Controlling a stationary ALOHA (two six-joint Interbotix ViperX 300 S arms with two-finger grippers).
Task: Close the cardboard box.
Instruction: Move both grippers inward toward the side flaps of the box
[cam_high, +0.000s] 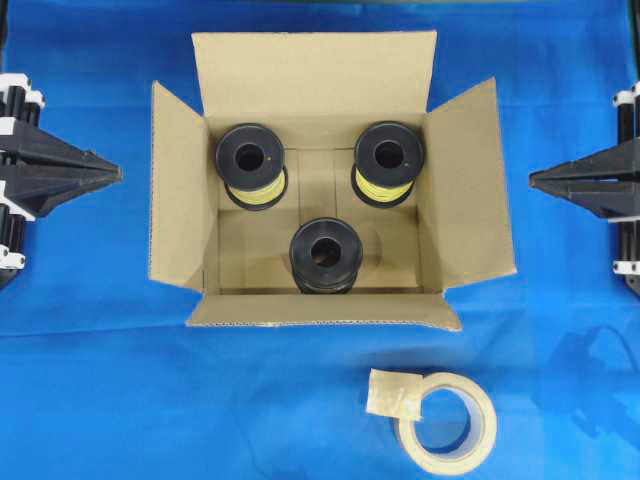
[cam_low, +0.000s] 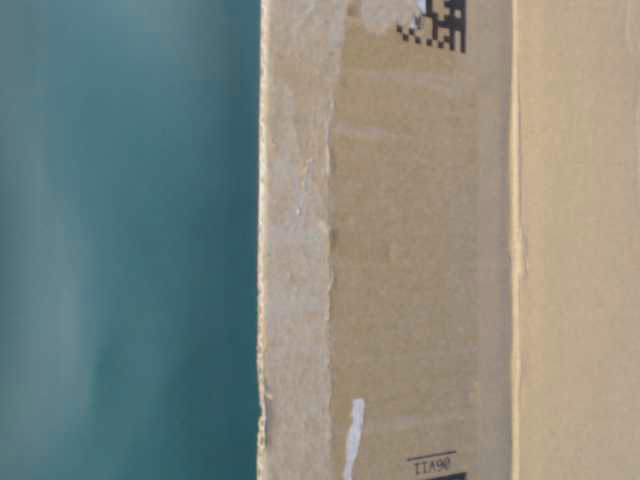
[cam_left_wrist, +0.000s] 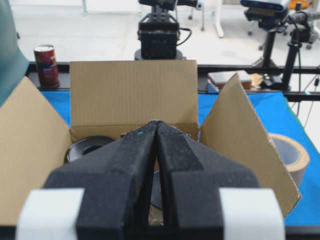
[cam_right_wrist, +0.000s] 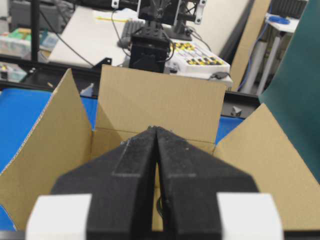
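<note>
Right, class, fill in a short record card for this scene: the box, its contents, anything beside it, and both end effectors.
box: cardboard box, all four flaps open
contents: three black spools standing on end, two showing yellow winding
beside box: tape roll on the blue cloth, near the front flap
left end effector: shut, apart from the box
right end effector: shut, apart from the box

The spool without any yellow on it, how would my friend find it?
Find the big brown open cardboard box in the middle of the blue cloth. Three round black spools stand inside; pick the lone black spool nearest the beige tape roll. The two yellow-wound spools sit side by side behind it.
</note>
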